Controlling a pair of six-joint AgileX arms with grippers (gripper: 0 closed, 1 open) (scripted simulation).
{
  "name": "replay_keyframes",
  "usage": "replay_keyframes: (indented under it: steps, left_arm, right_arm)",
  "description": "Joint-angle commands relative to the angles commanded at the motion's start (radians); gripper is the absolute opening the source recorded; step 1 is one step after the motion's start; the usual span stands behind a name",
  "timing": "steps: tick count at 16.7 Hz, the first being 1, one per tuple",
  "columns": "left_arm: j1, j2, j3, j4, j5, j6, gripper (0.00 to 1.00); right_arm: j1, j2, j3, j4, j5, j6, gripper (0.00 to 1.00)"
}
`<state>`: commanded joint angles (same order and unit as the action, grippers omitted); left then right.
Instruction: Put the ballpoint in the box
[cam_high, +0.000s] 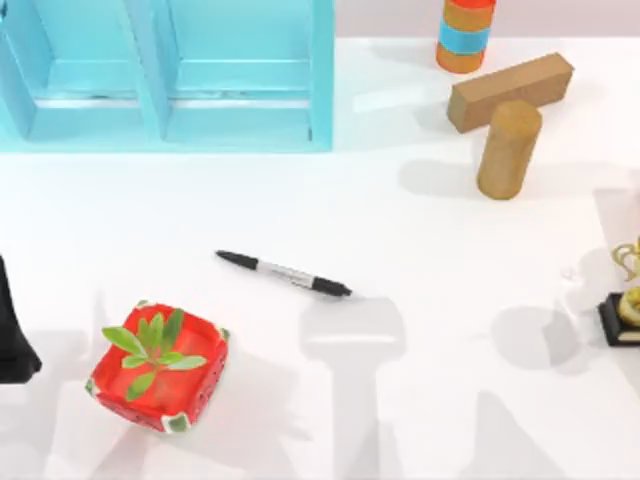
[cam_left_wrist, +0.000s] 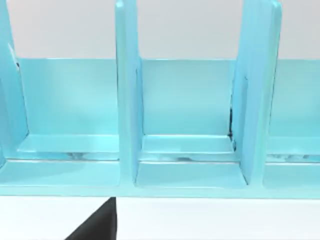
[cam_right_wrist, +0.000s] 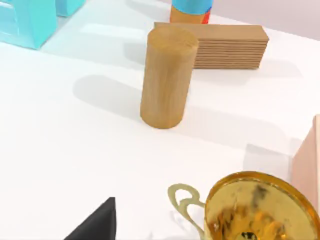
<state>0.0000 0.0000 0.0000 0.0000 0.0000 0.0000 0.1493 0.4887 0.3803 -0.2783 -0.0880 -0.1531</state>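
One pen (cam_high: 284, 273) is lying untouched mid-table, well short of the box (cam_high: 322, 80), awaiting pickup; either claw's state I cannot tell.

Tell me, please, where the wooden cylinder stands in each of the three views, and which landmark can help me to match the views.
Top view: the wooden cylinder stands at the upper right, against the tan wooden block.
Left wrist view: not in it; the cyan box is there.
Right wrist view: the cylinder stands upright near the middle, before the same block.
Shared landmark: the box, whose corner also appears in the right wrist view and which sits at the top view's upper left.
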Motion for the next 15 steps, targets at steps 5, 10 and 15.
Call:
replay_keyframes:
  steps: [5,10,15]
  left_arm:
    - [0.000,0.000,0.000,0.000,0.000,0.000,1.00]
    - [0.000,0.000,0.000,0.000,0.000,0.000,1.00]
    - [0.000,0.000,0.000,0.000,0.000,0.000,1.00]
  right_arm:
    - [0.120,0.441,0.431,-0.228,-0.070,-0.124,1.00]
    - [0.235,0.916,0.933,-0.464,-0.144,-0.235,1.00]
    - [0.330,1.380,1.415,-0.698,-0.207,-0.318,1.00]
